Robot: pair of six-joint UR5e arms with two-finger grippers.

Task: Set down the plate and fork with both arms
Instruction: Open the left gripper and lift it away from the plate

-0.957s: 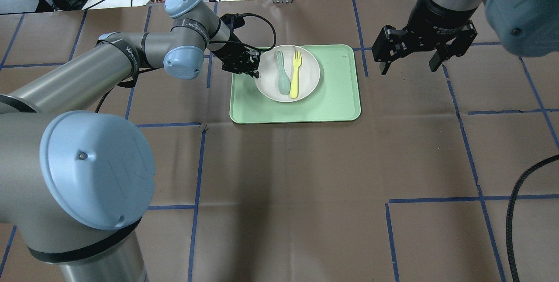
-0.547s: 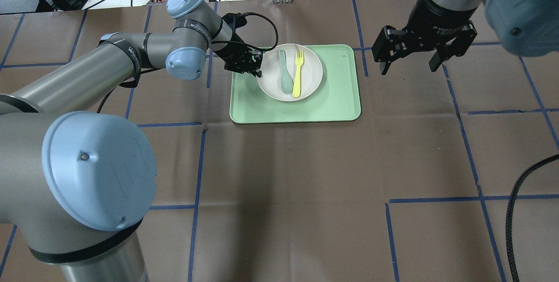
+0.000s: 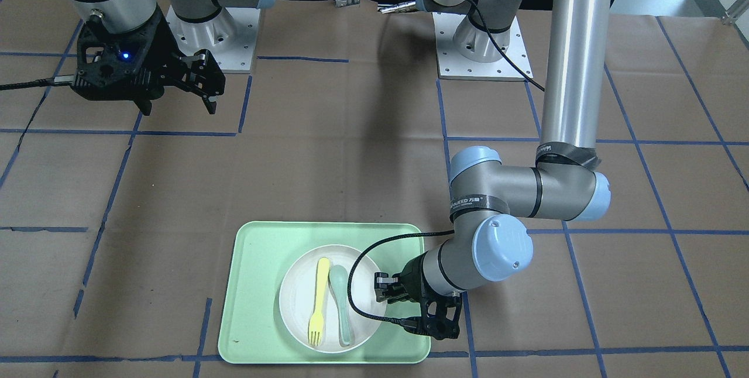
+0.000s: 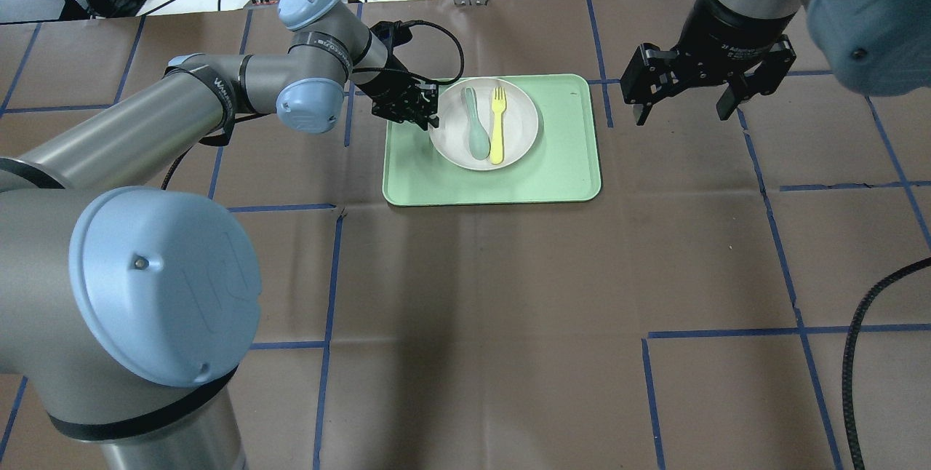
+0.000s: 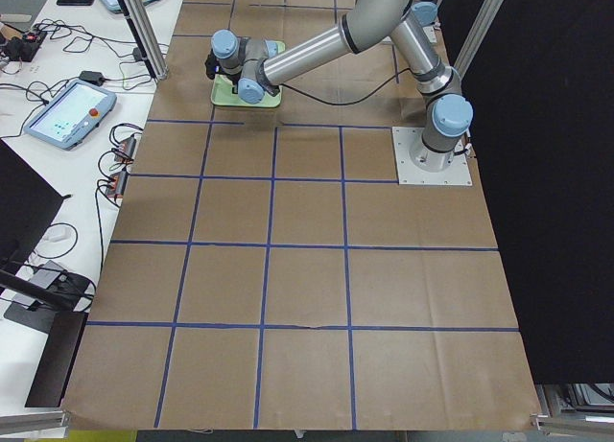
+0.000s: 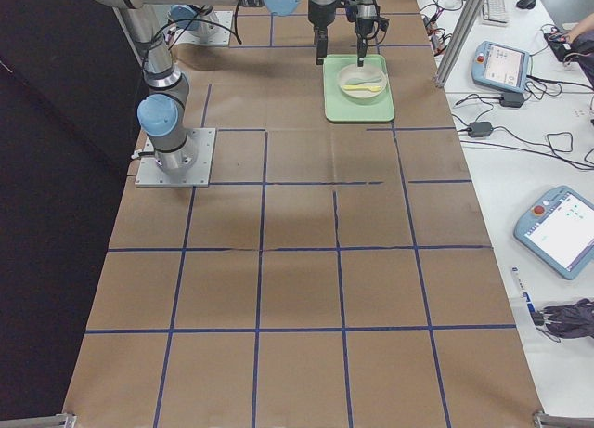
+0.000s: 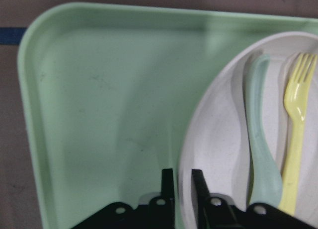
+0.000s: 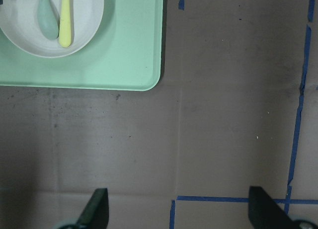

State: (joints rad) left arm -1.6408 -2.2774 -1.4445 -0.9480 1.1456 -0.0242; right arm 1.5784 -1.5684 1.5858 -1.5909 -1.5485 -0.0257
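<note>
Rim released by the left gripper [image 7: 183, 188], the plate [image 4: 521, 124] rests on the tray [image 4: 560, 164]; the right gripper [image 4: 682, 115] is held spread.

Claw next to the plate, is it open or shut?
Slightly open. The left claw has let go of the rim of the plate, one tip outside the rim and one inside.
</note>
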